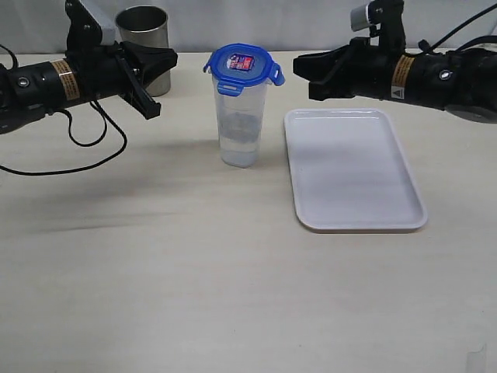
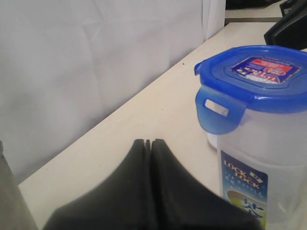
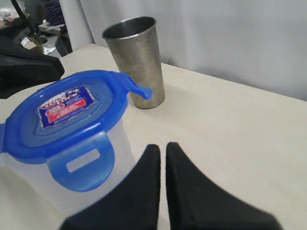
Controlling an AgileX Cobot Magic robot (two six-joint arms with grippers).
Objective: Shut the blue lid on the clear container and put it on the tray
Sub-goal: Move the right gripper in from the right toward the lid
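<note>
Pale beige table, plain whitish curtain behind it, that's my whole view from here. The clear container stands upright on the bare tabletop just beside the left edge of the tray, not on it. The blue lid sits on its mouth with the red-and-white label facing up, and the flaps I can see flare outward from the rim.

The left gripper hangs in the air to the left of the lid at about lid height, its fingers pressed together with nothing between them. The right gripper is the same on the other side: fingers closed to a thin slit, holding nothing, clear of the lid. A steel cup stands at the back, behind the left arm.
</note>
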